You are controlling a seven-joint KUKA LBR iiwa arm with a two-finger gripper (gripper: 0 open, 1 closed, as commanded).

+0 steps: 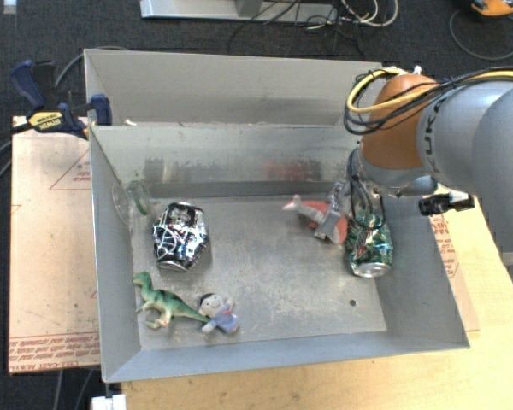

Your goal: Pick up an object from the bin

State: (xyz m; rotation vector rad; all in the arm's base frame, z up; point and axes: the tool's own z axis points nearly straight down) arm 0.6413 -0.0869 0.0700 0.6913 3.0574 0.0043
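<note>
My gripper hangs low at the right end of the bin, close to the back wall. Right beside it, on its left, lies a small pink and red toy, partly hidden by the gripper. A crushed green can lies just to the gripper's lower right, by the right wall, its silver end towards the front.
On the left side lie a crushed black and white can, a green dinosaur toy and a small doll figure. A clear plastic cup leans in the back left corner. The arm with its orange cover reaches in over the right rim.
</note>
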